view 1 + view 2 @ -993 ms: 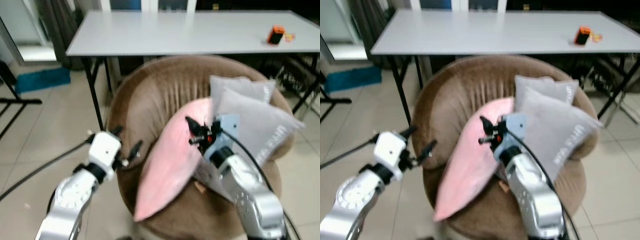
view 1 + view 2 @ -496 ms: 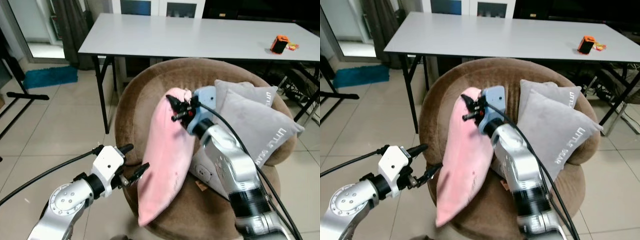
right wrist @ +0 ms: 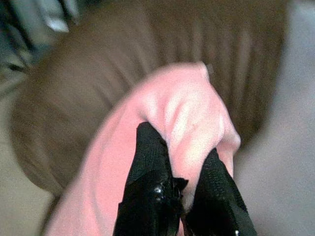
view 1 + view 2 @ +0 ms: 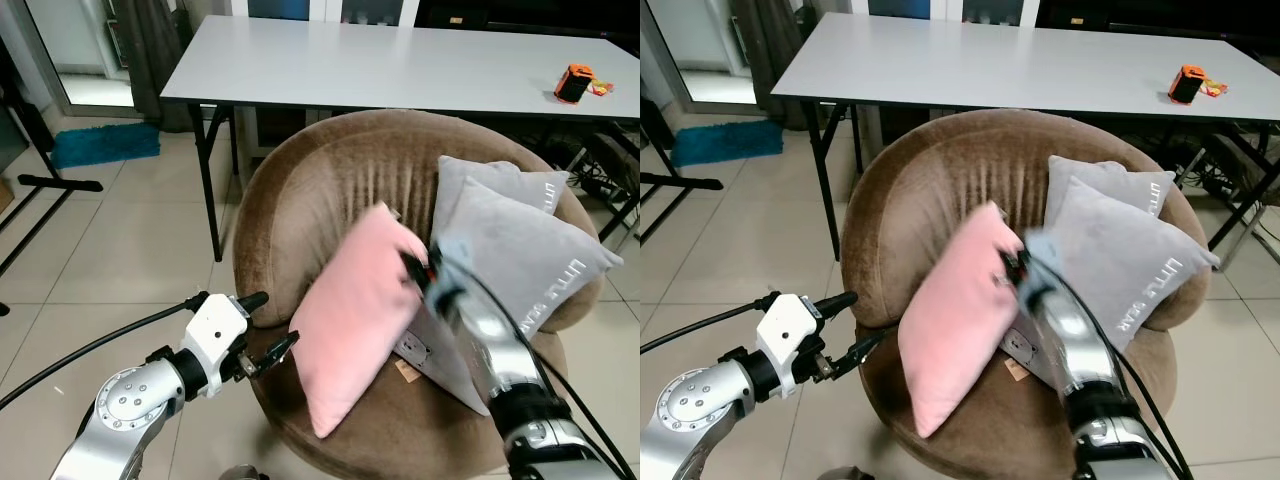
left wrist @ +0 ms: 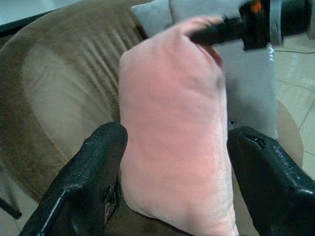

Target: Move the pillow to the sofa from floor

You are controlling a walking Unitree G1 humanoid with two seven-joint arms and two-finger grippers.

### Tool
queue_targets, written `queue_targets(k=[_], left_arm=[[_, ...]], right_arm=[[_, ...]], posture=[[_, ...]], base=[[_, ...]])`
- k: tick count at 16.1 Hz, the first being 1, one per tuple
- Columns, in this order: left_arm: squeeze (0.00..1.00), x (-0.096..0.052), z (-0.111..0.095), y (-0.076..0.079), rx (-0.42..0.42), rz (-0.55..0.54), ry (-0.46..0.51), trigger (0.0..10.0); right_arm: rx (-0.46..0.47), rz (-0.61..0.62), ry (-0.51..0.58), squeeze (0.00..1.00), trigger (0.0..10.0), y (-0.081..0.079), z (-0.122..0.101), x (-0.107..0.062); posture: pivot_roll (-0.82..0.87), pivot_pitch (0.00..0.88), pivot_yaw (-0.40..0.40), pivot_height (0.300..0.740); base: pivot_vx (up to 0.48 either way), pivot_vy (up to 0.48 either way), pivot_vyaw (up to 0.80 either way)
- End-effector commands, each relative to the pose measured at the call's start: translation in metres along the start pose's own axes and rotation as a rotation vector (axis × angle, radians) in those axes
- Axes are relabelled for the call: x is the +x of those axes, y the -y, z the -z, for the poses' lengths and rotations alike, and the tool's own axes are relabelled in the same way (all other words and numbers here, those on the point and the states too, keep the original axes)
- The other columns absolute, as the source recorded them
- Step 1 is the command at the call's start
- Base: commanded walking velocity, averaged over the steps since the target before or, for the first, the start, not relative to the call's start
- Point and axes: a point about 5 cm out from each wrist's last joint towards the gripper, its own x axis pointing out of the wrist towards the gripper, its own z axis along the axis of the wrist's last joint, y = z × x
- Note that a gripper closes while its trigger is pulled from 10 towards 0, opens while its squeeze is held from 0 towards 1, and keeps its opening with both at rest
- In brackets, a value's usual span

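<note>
My right gripper (image 3: 179, 196) pinched the pink pillow (image 4: 360, 315) by its soft, light top corner over the sofa (image 4: 300, 190); my left gripper (image 4: 262, 330) hovered open nearby.

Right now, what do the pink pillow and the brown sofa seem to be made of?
Pink pillow: soft, matte cloth, probably plush; it bunches where the right pincer pinches it. Brown sofa: looks like velvety fabric, with pleats and patchy sheen on its back.
</note>
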Motion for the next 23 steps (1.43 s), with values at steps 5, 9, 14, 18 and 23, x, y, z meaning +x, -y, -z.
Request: queue_targets(k=[5, 9, 14, 18, 23], left_arm=[[0.00, 0.004, 0.001, 0.008, 0.004, 0.106, -0.026, 10.0], [0.00, 0.002, 0.002, 0.010, -0.003, 0.112, -0.027, 10.0], [0.00, 0.008, -0.001, 0.011, -0.076, 0.017, 0.039, 10.0], [0.00, 0.012, -0.007, 0.010, -0.069, -0.169, 0.097, 10.0], [0.00, 0.013, -0.005, 0.010, -0.057, -0.227, 0.086, 10.0]], right_arm=[[-0.004, 0.012, 0.078, 1.00, 10.0, 0.009, -0.004, -0.005], [-0.061, 0.076, 0.247, 1.00, 10.0, 0.032, -0.028, -0.031], [-0.069, 0.007, 0.368, 0.00, 10.0, 0.024, -0.049, -0.081], [0.021, 0.133, 0.361, 0.00, 10.0, -0.013, -0.045, -0.114], [0.061, 0.184, 0.275, 0.00, 10.0, -0.026, -0.035, -0.120]], posture=[[0.03, 0.000, -0.019, 0.740], [0.03, 0.000, -0.025, 0.740], [-0.01, 0.000, -0.014, 0.740], [-0.03, 0.000, -0.022, 0.740], [-0.04, 0.000, -0.018, 0.740]], base=[[0.000, 0.000, 0.00], [0.000, 0.000, 0.00], [0.000, 0.000, 0.00], [0.000, -0.088, 0.00], [0.000, -0.436, 0.00]])
